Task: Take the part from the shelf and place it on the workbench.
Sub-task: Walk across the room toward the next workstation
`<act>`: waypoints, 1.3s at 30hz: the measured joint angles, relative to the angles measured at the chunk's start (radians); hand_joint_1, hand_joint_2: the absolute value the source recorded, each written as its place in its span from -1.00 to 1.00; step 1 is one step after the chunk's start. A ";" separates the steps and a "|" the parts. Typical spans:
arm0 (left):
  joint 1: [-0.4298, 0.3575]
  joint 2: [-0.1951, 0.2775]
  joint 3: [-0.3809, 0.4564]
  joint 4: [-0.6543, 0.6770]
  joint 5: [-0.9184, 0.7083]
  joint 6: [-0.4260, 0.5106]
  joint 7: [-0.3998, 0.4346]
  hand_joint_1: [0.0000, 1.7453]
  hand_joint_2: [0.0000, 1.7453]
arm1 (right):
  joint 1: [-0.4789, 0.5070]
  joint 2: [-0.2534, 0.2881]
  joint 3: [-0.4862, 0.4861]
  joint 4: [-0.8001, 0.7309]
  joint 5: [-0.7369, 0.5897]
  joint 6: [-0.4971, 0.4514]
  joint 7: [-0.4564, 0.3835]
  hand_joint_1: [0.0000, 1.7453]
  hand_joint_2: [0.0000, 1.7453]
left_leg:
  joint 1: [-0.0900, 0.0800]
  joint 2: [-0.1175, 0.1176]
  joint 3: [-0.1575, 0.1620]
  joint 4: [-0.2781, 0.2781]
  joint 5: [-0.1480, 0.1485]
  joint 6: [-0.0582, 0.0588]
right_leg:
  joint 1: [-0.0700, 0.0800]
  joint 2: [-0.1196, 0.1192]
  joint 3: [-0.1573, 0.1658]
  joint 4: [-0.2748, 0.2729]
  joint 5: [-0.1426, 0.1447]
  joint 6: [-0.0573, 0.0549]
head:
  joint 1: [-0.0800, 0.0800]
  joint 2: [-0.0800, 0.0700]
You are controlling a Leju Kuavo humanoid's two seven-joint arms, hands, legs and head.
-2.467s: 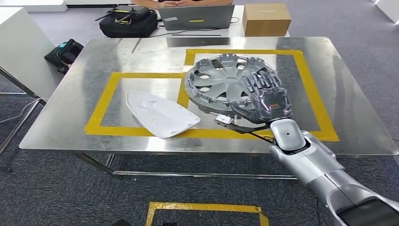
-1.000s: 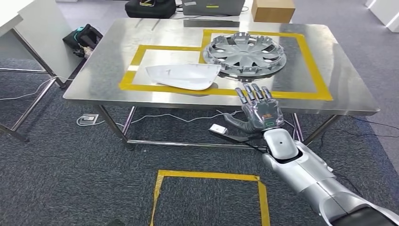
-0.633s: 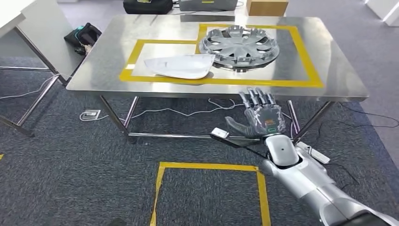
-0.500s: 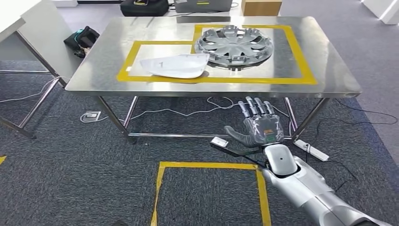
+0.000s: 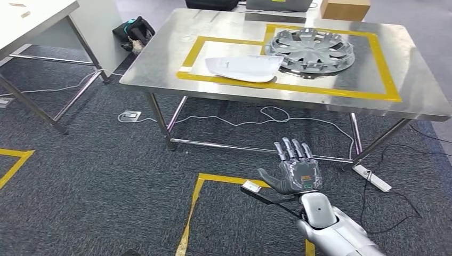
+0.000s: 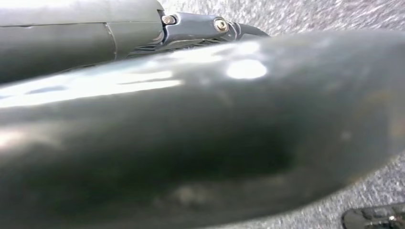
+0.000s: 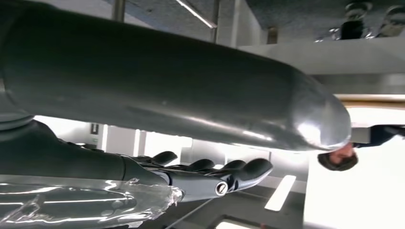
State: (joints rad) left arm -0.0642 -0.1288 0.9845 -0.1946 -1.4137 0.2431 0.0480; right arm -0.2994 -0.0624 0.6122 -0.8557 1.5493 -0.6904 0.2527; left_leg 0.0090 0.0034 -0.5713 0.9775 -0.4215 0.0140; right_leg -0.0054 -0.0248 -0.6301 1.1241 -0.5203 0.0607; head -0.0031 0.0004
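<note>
Hubcap [image 5: 311, 49] on steel workbench [image 5: 160, 58]; grey carpet [image 5: 96, 176] below

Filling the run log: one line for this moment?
right hand: empty, fingers spread | hubcap: on workbench, beside white part

The right hand [image 5: 292, 172], fingers spread and holding nothing, hangs over carpet, well short of the workbench [image 5: 160, 58].
</note>
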 joint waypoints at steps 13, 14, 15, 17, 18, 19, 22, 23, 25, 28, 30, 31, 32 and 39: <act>0.006 -0.008 0.006 0.000 0.002 -0.010 0.008 -1.00 -1.00 | 0.097 -0.002 -0.007 0.007 0.017 -0.003 0.000 -1.00 -1.00 | -0.005 -0.107 -0.059 0.015 0.036 -0.034 | 0.001 0.060 0.096 -0.131 0.056 -0.045 | -0.002 0.000; 0.006 -0.008 0.008 0.000 0.003 -0.010 0.009 -1.00 -1.00 | 0.103 -0.002 -0.007 0.011 0.015 -0.003 0.002 -1.00 -1.00 | -0.006 -0.082 -0.074 0.047 0.012 -0.039 | -0.001 0.048 0.095 -0.134 0.061 -0.049 | -0.006 0.000; 0.005 -0.008 0.010 0.000 0.003 -0.011 0.010 -1.00 -1.00 | 0.110 -0.002 -0.007 0.016 0.015 -0.003 0.005 -1.00 -1.00 | -0.007 -0.051 -0.097 0.100 -0.023 -0.044 | -0.002 0.034 0.093 -0.135 0.063 -0.052 | -0.009 0.000; 0.002 -0.010 0.011 0.000 0.004 -0.012 0.013 -1.00 -1.00 | 0.129 -0.002 -0.006 0.028 0.016 -0.003 0.008 -1.00 -1.00 | -0.003 -0.020 -0.151 0.231 -0.092 -0.054 | -0.001 0.005 0.088 -0.135 0.064 -0.054 | -0.014 0.000; 0.002 -0.010 0.012 0.000 0.004 -0.012 0.016 -1.00 -1.00 | 0.139 -0.002 -0.006 0.035 0.018 -0.003 0.010 -1.00 -1.00 | -0.001 -0.016 -0.165 0.272 -0.106 -0.057 | -0.001 -0.010 0.086 -0.135 0.064 -0.054 | -0.013 0.000; 0.002 -0.010 0.013 0.000 0.005 -0.013 0.019 -1.00 -1.00 | 0.147 -0.002 -0.004 0.039 0.019 -0.003 0.013 -1.00 -1.00 | 0.001 -0.014 -0.160 0.277 -0.101 -0.059 | -0.002 -0.025 0.085 -0.135 0.065 -0.053 | -0.014 0.000; 0.002 -0.008 0.017 0.000 0.009 -0.014 0.026 -1.00 -1.00 | 0.161 -0.002 0.002 0.047 0.020 -0.003 0.027 -1.00 -1.00 | -0.001 0.033 -0.051 0.105 -0.026 -0.061 | -0.001 -0.062 0.085 -0.133 0.063 -0.044 | -0.014 0.000; 0.000 -0.008 0.018 0.000 0.009 -0.014 0.026 -1.00 -1.00 | 0.163 -0.002 0.002 0.049 0.021 -0.003 0.029 -1.00 -1.00 | -0.003 0.052 -0.020 0.048 -0.010 -0.055 | 0.002 -0.073 0.085 -0.131 0.062 -0.038 | -0.014 0.000; -0.003 -0.010 0.019 0.000 0.010 -0.014 0.027 -1.00 -1.00 | 0.165 -0.003 0.004 0.051 0.021 -0.003 0.032 -1.00 -1.00 | -0.008 0.064 -0.001 0.004 -0.007 -0.038 | 0.008 -0.092 0.087 -0.129 0.059 -0.028 | -0.012 0.000; 0.002 -0.009 0.021 0.000 0.010 -0.014 0.028 -1.00 -1.00 | 0.165 -0.003 0.008 0.053 0.021 -0.004 0.032 -1.00 -1.00 | -0.007 0.027 -0.006 0.003 -0.001 -0.013 | 0.002 -0.091 0.087 -0.118 0.044 -0.013 | -0.009 0.000; 0.001 -0.008 0.024 0.000 0.010 -0.014 0.027 -1.00 -1.00 | 0.167 -0.006 0.010 0.053 0.021 -0.004 0.033 -1.00 -1.00 | -0.004 0.005 -0.008 0.002 0.005 -0.001 | -0.002 -0.032 0.049 -0.035 -0.010 -0.006 | -0.006 0.000; -0.001 -0.008 0.024 0.000 0.011 -0.014 0.025 -1.00 -1.00 | 0.169 -0.007 0.011 0.054 0.021 -0.004 0.034 -1.00 -1.00 | -0.004 -0.007 -0.011 0.002 0.007 0.003 | -0.003 -0.003 0.017 0.037 -0.045 -0.005 | -0.004 0.000; -0.002 -0.008 0.025 0.000 0.011 -0.015 0.023 -1.00 -1.00 | 0.172 -0.009 0.012 0.054 0.021 -0.004 0.036 -1.00 -1.00 | -0.005 -0.021 -0.014 0.002 0.008 0.006 | -0.003 0.013 -0.016 0.109 -0.075 -0.006 | -0.002 0.000; -0.004 -0.013 0.031 0.000 0.020 -0.014 0.012 -1.00 -1.00 | 0.175 -0.026 0.039 0.054 0.021 -0.005 0.053 -1.00 -1.00 | -0.005 -0.121 -0.025 0.007 0.020 -0.009 | -0.013 0.115 0.079 -0.098 0.042 -0.016 | -0.003 0.000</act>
State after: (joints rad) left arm -0.0686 -0.1417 1.0156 -0.1946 -1.3939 0.2289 0.0603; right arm -0.1244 -0.0882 0.6509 -0.8013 1.5706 -0.6950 0.3057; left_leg 0.0044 -0.1181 -0.5959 0.9848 -0.4012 0.0055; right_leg -0.0186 0.0898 -0.5515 1.0263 -0.4779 0.0444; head -0.0061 0.0004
